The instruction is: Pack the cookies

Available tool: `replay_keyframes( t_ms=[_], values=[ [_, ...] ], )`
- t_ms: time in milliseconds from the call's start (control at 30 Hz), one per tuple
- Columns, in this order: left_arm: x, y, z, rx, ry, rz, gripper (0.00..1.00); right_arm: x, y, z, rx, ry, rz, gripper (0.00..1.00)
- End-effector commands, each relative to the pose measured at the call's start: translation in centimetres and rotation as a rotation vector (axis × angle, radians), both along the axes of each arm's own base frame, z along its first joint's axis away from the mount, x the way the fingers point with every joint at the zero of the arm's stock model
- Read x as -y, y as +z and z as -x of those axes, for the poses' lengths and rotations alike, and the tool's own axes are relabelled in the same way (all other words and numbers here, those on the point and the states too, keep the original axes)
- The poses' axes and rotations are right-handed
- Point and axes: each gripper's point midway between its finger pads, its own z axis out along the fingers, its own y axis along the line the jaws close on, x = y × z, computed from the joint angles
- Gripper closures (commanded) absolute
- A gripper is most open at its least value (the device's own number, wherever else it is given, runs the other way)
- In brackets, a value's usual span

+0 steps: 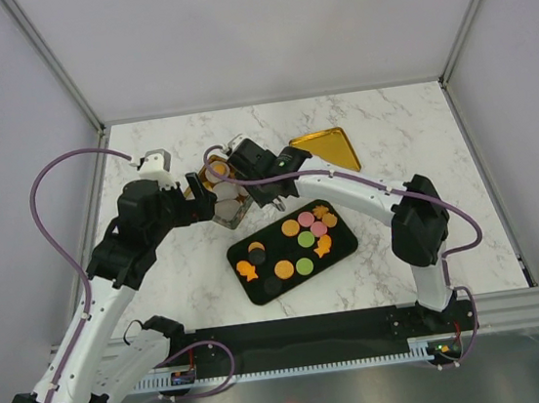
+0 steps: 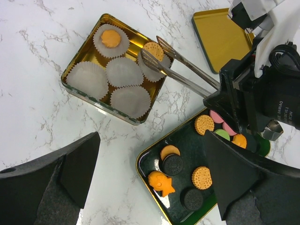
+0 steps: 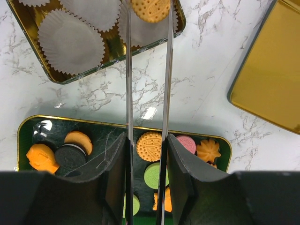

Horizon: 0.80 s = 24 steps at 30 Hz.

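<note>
Several cookies [image 1: 306, 239], orange, pink, green and dark, lie in the black oblong tray [image 1: 340, 252]. My right gripper [image 3: 147, 173] is shut on metal tongs [image 3: 128, 84]. The tongs' tips pinch a round orange cookie [image 3: 150, 9] over a white paper cup in the gold tin [image 2: 82, 47]. Another orange cookie [image 2: 110, 38] lies in a far cup of the tin. My left gripper [image 2: 150, 187] is open and empty, hovering just left of the tin. In the top view both grippers [image 1: 195, 199] [image 1: 258, 175] flank the tin.
The tin's gold lid [image 1: 327, 150] lies flat on the marble table, right of the tin and behind the tray. Several white paper cups [image 2: 123, 71] fill the tin. The right arm's wrist [image 2: 262, 93] hangs over the tray's far end.
</note>
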Motion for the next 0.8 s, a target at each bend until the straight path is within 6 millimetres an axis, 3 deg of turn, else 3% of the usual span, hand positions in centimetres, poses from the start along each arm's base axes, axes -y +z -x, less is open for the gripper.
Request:
replay_keyframes(
  t_ms=[0, 300, 767],
  values=[
    [0.2, 1.1, -0.3, 0.043, 0.0, 0.034, 0.0, -0.1, 2.7, -1.4, 0.084, -0.025, -0.034, 0.68],
    [0.1, 1.1, -0.2, 0.047, 0.004, 0.032, 0.0, 0.5, 1.6, -0.6, 0.055, -0.018, -0.023, 0.66],
    [0.0, 1.1, -0.2, 0.049, 0.009, 0.032, 0.0, 0.6, 3.0, -0.2, 0.064, -0.014, -0.065, 0.53]
  ],
)
